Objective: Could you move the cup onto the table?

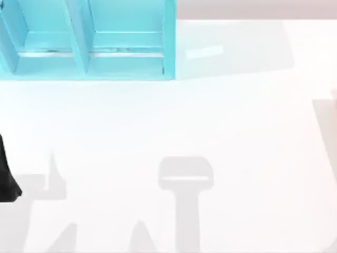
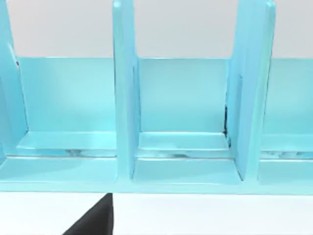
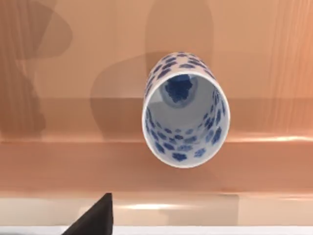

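Cup, glossy white with blue flowers, sits on a wooden shelf; can't tell either gripper's state, both cut off.

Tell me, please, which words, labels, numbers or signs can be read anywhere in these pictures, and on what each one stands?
None: no words, numbers or signs show anywhere.
Cup: blue floral specks, no lettering.
Shelf: plain turquoise, no label.
Table: plain white, no marks.
Wooden surface behind the cup: bare.
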